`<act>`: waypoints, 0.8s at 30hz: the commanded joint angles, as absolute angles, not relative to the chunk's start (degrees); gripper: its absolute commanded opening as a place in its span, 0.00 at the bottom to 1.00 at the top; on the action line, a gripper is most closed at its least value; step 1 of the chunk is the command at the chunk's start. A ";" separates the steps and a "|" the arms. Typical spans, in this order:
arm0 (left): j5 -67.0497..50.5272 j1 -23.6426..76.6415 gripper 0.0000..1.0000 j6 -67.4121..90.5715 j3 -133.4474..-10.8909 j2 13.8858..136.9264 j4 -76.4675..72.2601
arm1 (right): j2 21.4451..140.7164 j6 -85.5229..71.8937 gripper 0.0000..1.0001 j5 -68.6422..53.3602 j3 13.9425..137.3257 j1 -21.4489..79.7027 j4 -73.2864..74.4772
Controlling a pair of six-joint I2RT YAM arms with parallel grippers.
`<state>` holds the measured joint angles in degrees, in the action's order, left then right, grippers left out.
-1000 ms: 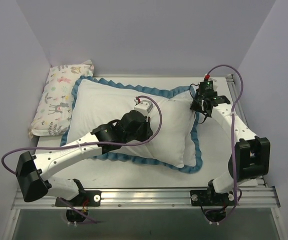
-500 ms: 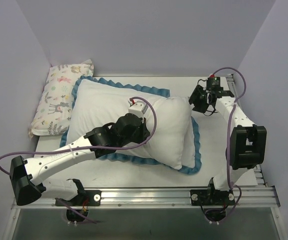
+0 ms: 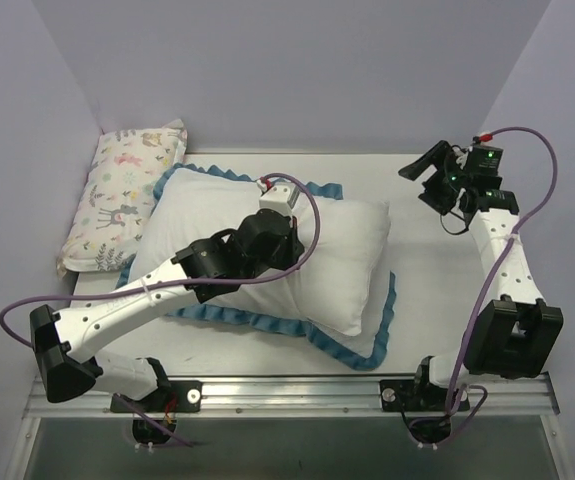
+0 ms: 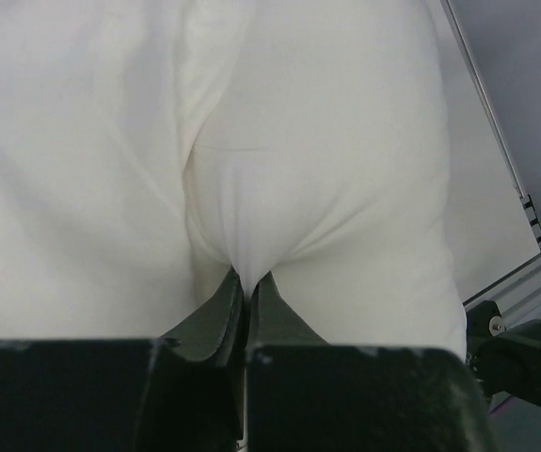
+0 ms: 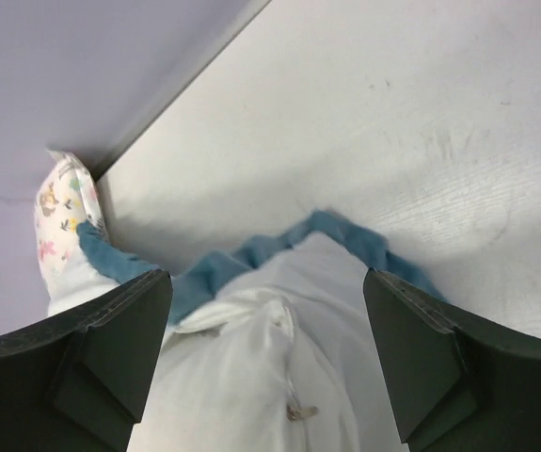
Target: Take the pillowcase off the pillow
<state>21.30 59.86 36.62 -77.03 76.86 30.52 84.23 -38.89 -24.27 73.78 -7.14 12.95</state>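
The pillowcase (image 3: 339, 262) lies plump across the middle of the desk (image 3: 432, 285), plain white side up, its blue ruffled trim (image 3: 267, 322) showing along the upper, lower and right edges. The pillow seems to be wholly inside it, though no view shows it plainly. The left hand (image 4: 246, 282) sits at the centre of the frame in the top view, raised above the desk with its fingers closed tight on a small raised pinch of the pillowcase. The right hand (image 3: 429, 180) hangs at the upper right, clear of the cloth, fingers spread wide and holding nothing. Its camera shows a small zip pull (image 5: 294, 411) on the white fabric. A pastel animal-print cushion (image 3: 117, 200) lies at the upper left, just beside the trim.
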 commanded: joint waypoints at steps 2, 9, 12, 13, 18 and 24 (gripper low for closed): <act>24.17 59.15 0.00 36.12 -81.39 75.15 29.36 | 83.23 -41.39 0.85 -26.44 73.13 -9.49 10.46; 23.29 57.13 0.00 35.95 -84.54 76.72 28.65 | 75.09 -41.49 0.84 -28.48 66.28 -7.04 7.29; 22.50 56.17 0.00 35.77 -86.21 79.18 26.99 | 67.17 -41.66 0.89 -28.56 60.33 -6.77 7.30; 21.89 55.90 0.00 35.60 -86.92 80.06 25.94 | 65.06 -41.40 0.92 -28.83 58.90 -6.51 7.03; 18.02 54.67 0.00 33.84 -96.84 90.25 25.93 | 52.33 -41.75 0.99 -28.39 51.51 -2.82 7.38; 16.09 54.67 0.00 32.00 -113.44 102.20 29.09 | 45.79 -40.35 1.00 -23.83 45.10 5.88 9.75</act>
<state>17.87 54.61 33.67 -103.42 100.66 34.06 46.44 -41.74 -26.59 47.99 3.25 8.40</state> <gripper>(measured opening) 0.024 0.999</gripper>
